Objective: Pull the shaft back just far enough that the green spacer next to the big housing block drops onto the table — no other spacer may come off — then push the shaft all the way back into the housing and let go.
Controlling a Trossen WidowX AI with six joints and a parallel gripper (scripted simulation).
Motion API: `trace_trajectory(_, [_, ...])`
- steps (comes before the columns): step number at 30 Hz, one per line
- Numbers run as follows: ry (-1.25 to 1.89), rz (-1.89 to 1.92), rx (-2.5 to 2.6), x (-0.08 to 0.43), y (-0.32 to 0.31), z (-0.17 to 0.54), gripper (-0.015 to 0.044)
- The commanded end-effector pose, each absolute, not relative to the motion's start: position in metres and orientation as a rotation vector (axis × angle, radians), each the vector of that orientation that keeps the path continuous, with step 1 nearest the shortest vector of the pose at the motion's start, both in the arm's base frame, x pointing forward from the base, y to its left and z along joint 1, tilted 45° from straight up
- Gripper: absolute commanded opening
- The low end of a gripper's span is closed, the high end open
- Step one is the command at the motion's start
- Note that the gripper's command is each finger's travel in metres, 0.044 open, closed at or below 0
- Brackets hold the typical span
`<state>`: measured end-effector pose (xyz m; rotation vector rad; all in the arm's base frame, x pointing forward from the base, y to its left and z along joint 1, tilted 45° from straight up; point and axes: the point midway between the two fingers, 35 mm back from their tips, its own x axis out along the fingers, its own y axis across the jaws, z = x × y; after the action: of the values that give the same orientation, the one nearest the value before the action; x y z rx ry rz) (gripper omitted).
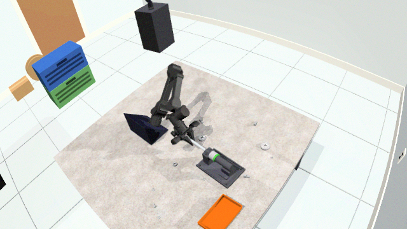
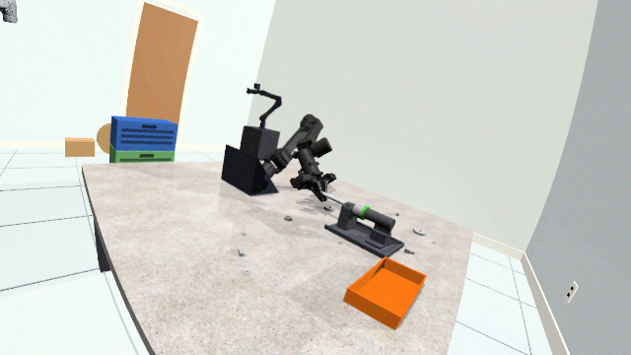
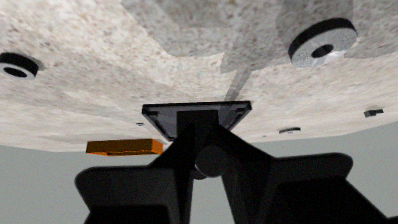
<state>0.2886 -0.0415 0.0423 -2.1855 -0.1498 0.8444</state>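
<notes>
My gripper (image 1: 190, 137) (image 2: 323, 194) (image 3: 203, 128) is shut on the exposed end of the light grey shaft (image 1: 198, 144) (image 2: 335, 198). The shaft runs from my fingers through the dark upright post (image 1: 206, 156) (image 2: 346, 217) on the base plate (image 1: 206, 168) (image 2: 365, 241). A light grey spacer (image 1: 212, 154) (image 2: 357, 210) lies beyond the post. The bright green spacer (image 1: 215, 157) (image 2: 365, 212) is in line between it and the dark housing block (image 1: 225, 163) (image 2: 380, 219), off the table. The shaft inside the spacers is hidden, and spacer edges are hard to tell.
An orange tray (image 1: 219, 216) (image 2: 389, 291) (image 3: 125, 146) stands beside the fixture. A round washer-like disc (image 1: 200, 138) (image 3: 302, 54) lies close to my gripper. A smaller ring (image 1: 175, 164) (image 2: 288, 218) and another disc (image 1: 265, 145) (image 2: 419, 232) lie on either side of the fixture.
</notes>
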Motion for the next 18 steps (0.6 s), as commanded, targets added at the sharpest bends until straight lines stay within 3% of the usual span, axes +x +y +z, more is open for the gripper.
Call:
trace_trajectory(1, [-0.151,0.849,-2.185,0.2867,-0.0406,0.0411,0.0000])
trace_trajectory(18, [-0.150,0.845,-2.185,0.2871,-0.0412,0.0423,0.0000])
